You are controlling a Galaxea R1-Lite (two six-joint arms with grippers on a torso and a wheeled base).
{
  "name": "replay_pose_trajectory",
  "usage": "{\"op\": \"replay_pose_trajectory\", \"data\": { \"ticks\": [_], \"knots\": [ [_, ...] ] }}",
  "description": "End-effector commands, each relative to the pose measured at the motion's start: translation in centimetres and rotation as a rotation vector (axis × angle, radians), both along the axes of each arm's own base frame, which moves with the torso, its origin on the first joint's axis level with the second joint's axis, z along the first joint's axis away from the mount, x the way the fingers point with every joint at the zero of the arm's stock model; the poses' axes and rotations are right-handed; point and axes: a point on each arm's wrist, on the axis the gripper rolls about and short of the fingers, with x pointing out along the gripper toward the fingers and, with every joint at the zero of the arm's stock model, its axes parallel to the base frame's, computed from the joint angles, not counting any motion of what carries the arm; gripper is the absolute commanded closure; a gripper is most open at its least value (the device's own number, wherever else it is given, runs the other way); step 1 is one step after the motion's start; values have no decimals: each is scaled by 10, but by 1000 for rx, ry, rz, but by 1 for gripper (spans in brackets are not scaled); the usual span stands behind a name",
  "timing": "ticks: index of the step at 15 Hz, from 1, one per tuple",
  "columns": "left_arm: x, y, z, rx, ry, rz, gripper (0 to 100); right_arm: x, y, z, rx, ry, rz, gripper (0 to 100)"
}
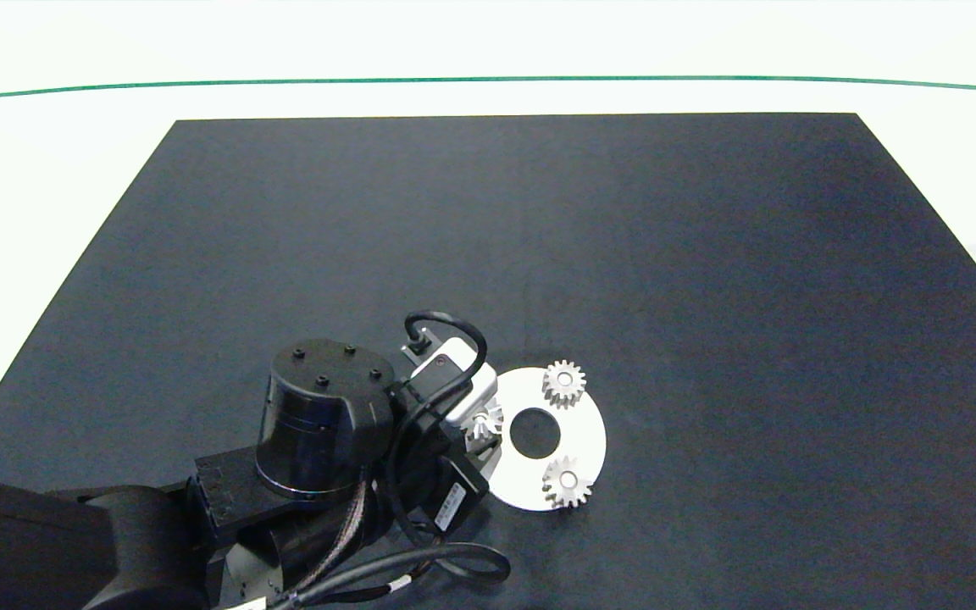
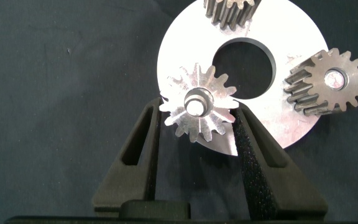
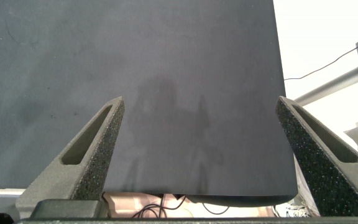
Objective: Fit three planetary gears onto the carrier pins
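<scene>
Left arm (image 1: 200, 517): matte black, cylindrical joint cap with four screws, looped black cable and braided cable, white wrist camera housing (image 1: 463, 381), white label. Left gripper (image 2: 196, 134), right gripper (image 3: 197, 134): dark grey foam-textured wedge fingers with slots.

Head view. A flat white ring-shaped disc (image 1: 585, 440) with a large round centre hole lies on a black rectangular mat (image 1: 539, 254), near the mat's near edge and slightly left of that edge's middle. Two small silver metal spur gears sit on the disc: one (image 1: 563, 384) at its far side, one (image 1: 567, 483) at its near side. A third small silver gear (image 1: 485, 421) is at the disc's left rim, partly hidden by the left gripper (image 1: 479, 424). The dark left arm (image 1: 318, 440) reaches in from the mat's near-left corner, black cables looping over its wrist. A thin green line (image 1: 488, 80) crosses the pale surface beyond the mat's far edge.
</scene>
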Motion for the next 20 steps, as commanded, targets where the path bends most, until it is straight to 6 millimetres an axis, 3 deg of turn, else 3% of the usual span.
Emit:
{"op": "replay_pose_trajectory", "data": {
  "ticks": [1, 15, 16, 20],
  "knots": [
    [0, 0, -1, 2, 1, -1, 87, 0, 0, 0, -3, 4, -1, 0],
    [1, -2, -5, 5, 7, -2, 87, 0, 0, 0, -3, 4, 0, 0],
    [0, -2, -5, 5, 5, -4, 0, 0, 0, 0, -3, 4, 0, 0],
    [1, -3, -4, 0, 0, -1, 0, 0, 0, 0, -3, 6, -1, 0]
  ]
}}
